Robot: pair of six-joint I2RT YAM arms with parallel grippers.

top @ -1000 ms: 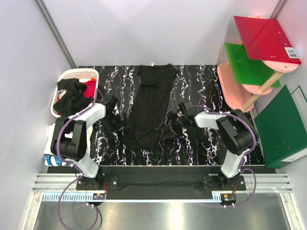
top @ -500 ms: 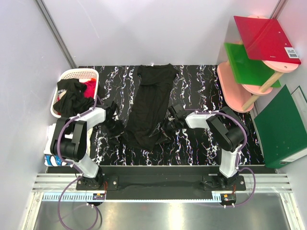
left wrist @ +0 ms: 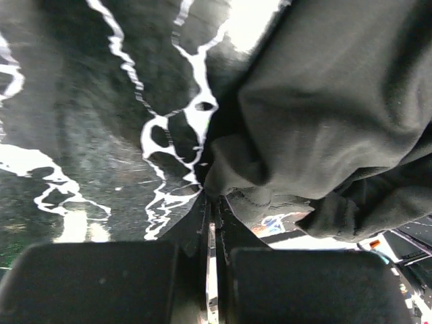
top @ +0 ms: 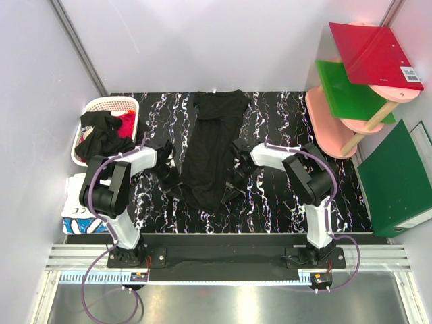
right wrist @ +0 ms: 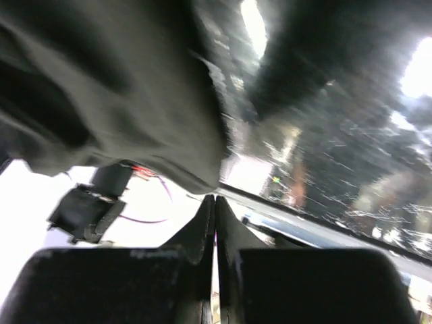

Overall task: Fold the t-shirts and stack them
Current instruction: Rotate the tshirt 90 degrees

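A black t-shirt [top: 212,145] lies folded into a long narrow strip down the middle of the black marbled table [top: 283,115]. My left gripper [top: 174,182] is at its lower left edge, and in the left wrist view this gripper [left wrist: 210,197] is shut with a bunched fold of the black cloth [left wrist: 324,101] at its tips. My right gripper [top: 235,182] is at the lower right edge. Seen from its own wrist, the right gripper [right wrist: 216,198] is shut with the lifted cloth edge [right wrist: 121,88] touching its tips.
A white slatted basket [top: 101,104] at the far left holds black [top: 101,138] and red [top: 127,123] shirts. A white lettered shirt [top: 73,214] lies beside the left arm. A pink shelf [top: 331,121] with red and green folders and a green binder [top: 398,179] stand at the right.
Both grippers moved inward to the lower edges of the black t-shirt and went from open to shut. The shirt's bottom end has bunched slightly.
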